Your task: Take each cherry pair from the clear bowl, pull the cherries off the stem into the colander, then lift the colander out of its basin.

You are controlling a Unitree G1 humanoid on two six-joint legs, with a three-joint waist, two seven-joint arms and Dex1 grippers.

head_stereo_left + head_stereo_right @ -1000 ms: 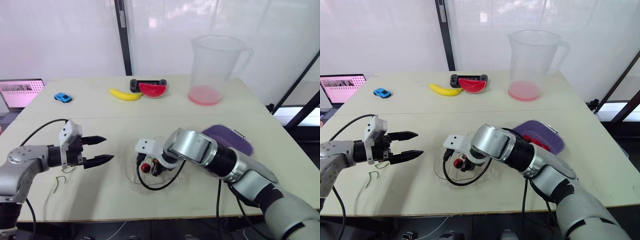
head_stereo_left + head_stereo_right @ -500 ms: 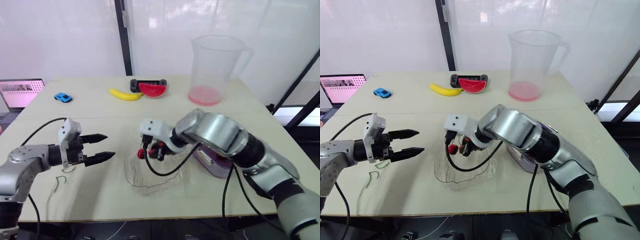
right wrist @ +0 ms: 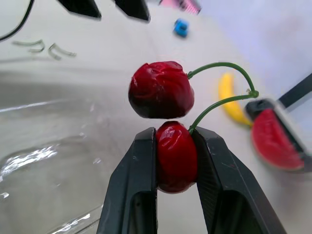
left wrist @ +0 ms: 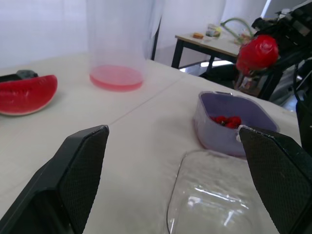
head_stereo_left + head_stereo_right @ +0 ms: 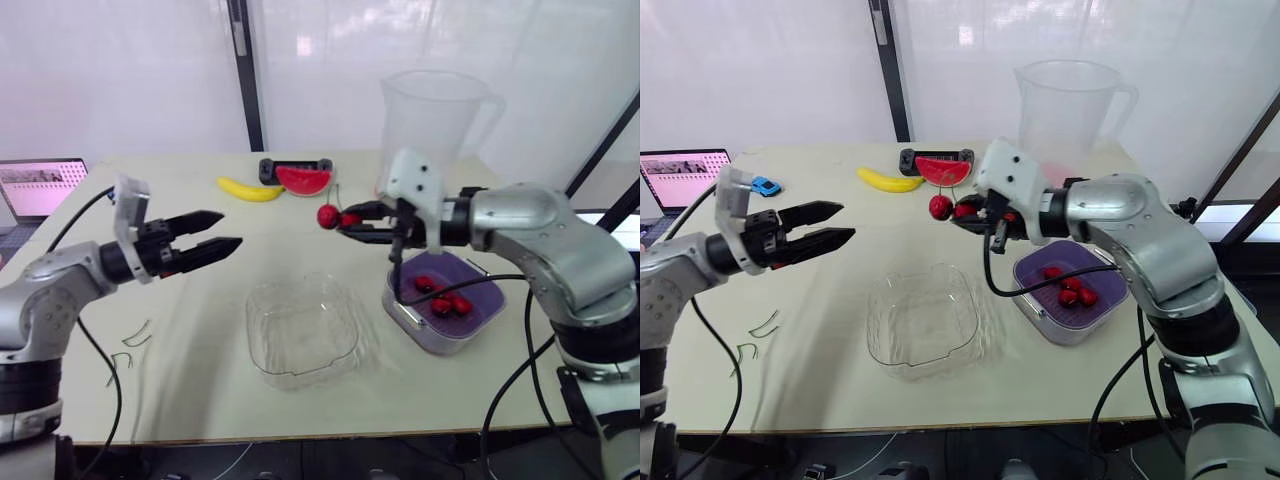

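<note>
Well above the table (image 5: 200, 385), the right gripper (image 3: 175, 146) pinched one cherry of the cherry pair (image 3: 161, 90), half hiding it between its fingers (image 3: 139, 185); the other hung free. The left gripper (image 5: 229, 229) hovered, spread wide, left of the clear bowl (image 5: 305, 330). I couldn't tell colander (image 5: 472, 284) from basin (image 5: 440, 340): one purple tub.

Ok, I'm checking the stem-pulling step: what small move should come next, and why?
Probably bring the left gripper, open and aimed at the fruit, in to close on the free cherry. The right gripper is shut on the other cherry, holding the pair in the air, so a second grip is needed to pull them off the stem.
</note>
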